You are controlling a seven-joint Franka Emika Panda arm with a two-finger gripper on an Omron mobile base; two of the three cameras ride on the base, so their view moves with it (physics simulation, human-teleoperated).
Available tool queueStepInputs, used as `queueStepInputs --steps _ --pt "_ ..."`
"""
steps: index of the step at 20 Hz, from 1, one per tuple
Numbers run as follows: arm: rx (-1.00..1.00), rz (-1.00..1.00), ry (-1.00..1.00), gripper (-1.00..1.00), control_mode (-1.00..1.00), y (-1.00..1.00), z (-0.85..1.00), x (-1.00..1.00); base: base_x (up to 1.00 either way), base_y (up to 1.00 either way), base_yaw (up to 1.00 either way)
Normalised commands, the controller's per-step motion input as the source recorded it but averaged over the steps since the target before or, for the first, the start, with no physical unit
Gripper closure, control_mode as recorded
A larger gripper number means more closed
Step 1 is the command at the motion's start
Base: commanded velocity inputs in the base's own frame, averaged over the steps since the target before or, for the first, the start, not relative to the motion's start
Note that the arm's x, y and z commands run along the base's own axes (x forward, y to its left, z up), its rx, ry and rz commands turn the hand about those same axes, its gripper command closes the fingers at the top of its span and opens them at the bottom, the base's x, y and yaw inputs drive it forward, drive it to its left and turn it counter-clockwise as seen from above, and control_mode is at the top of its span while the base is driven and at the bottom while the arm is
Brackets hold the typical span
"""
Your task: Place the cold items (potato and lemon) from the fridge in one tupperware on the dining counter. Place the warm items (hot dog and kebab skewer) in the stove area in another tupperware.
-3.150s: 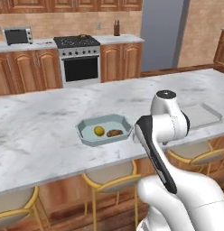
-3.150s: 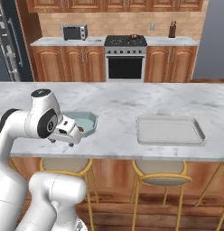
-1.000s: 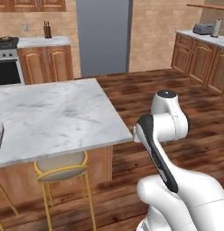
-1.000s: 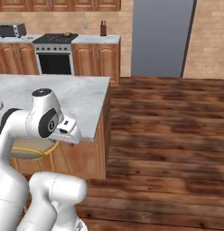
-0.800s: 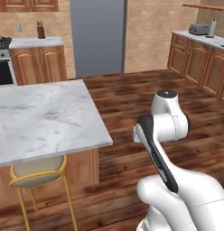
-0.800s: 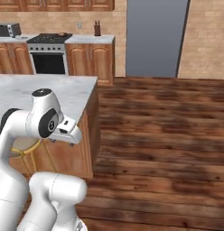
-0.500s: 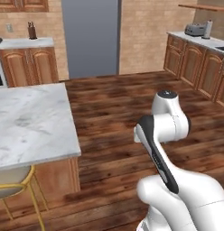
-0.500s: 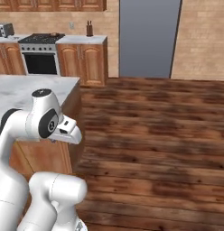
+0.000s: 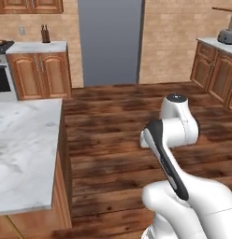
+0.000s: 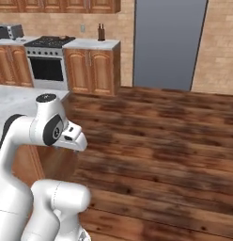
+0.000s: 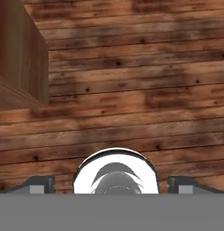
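Tool (image 11: pixel 112 186) spread wide, holding nothing, above plank floor (image 11: pixel 132 90); one fridge (image 9: pixel 110 42), one stove (image 10: pixel 47 63).

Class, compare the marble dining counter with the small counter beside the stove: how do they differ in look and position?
The dining counter is broad, close and stands free in the room; the small counter is narrow and set against the brick back wall. The small counter carries a knife block; the visible part of the dining counter carries nothing. Both have pale stone tops on brown wood.
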Motion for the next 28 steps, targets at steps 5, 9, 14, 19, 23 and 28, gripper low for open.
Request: queueStepInputs --steps 5,9,14,19,23,28 --pt "0.0 0.0 0.0 -1.0 1.0 0.0 0.0 0.0 1.0 -0.06 0.29" --pt "0.0 0.0 0.0 -1.0 1.0 0.0 0.0 0.0 1.0 -0.12 0.31" --pt "0.0 0.0 0.0 -1.0 1.0 0.0 0.0 0.0 1.0 -0.66 0.32" --pt "0.0 0.0 0.0 -1.0 1.0 0.0 0.0 0.0 1.0 -0.96 0.3" --pt "0.0 0.0 0.0 -1.0 1.0 0.0 0.0 0.0 1.0 -0.87 0.29" --pt "0.0 0.0 0.0 -1.0 1.0 0.0 0.0 0.0 1.0 -0.66 0.29"
